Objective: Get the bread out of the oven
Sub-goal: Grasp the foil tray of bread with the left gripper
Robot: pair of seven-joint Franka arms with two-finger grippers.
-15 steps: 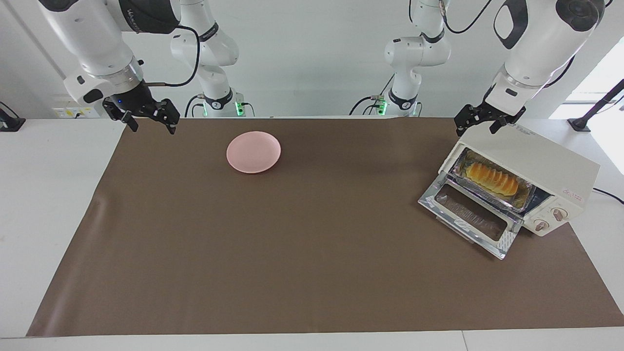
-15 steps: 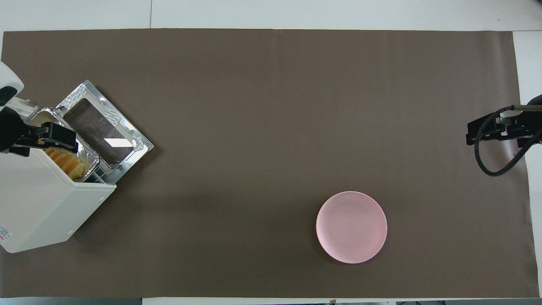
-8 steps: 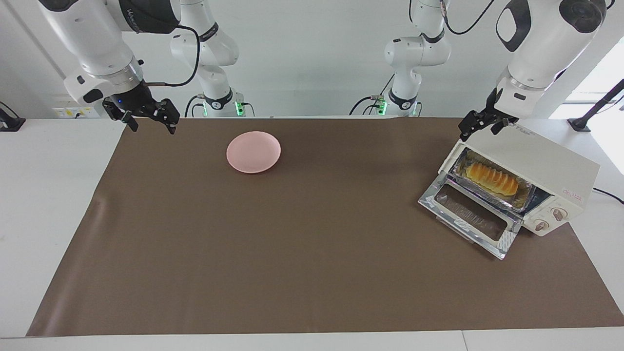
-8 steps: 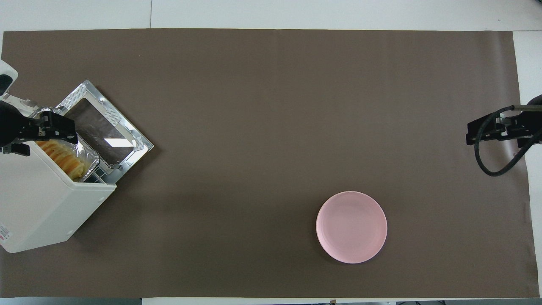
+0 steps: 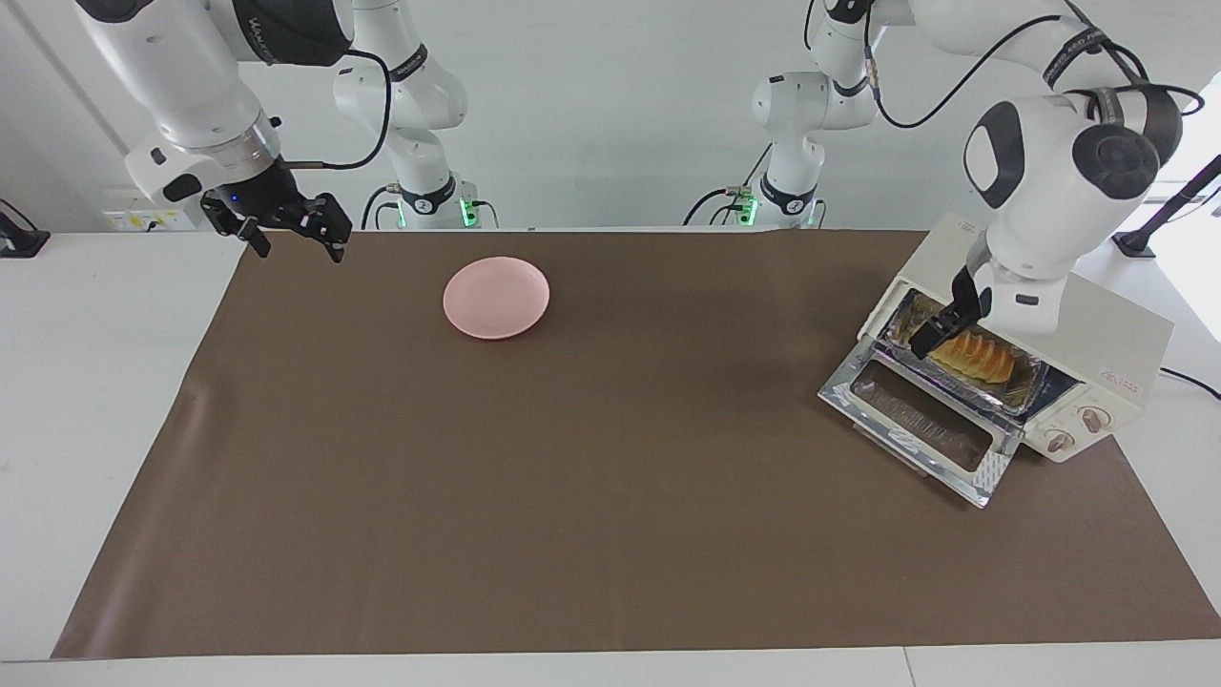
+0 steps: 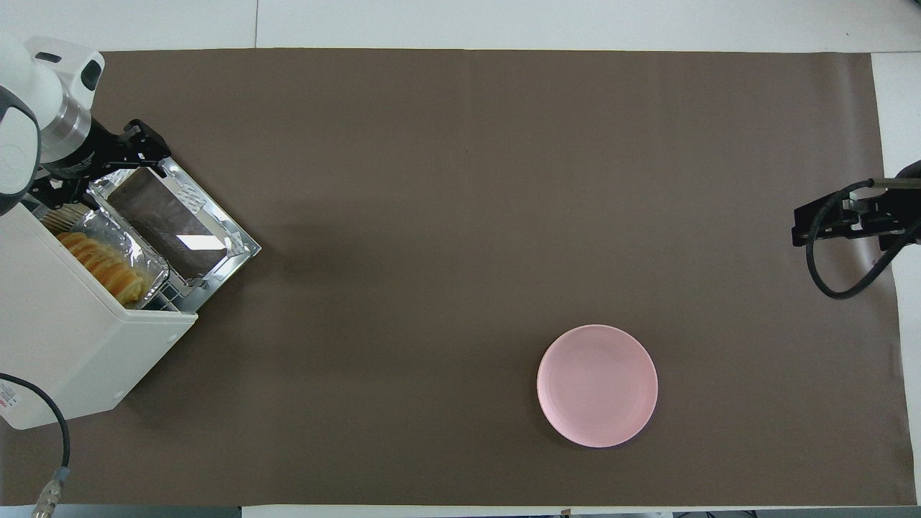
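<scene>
Brown mat [image 5: 572, 458], left end effector [image 5: 940, 329] at bread [image 5: 978, 355], oven [image 5: 1078, 334]

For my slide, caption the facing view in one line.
Left hand reaches into the open oven toward the bread; right hand waits.

A brown mat [image 5: 572, 477] covers the white surface [image 5: 95, 382]. On it sit a pink plate [image 5: 496, 297] and, toward the left arm's end, the oven [image 5: 1068, 324].
</scene>
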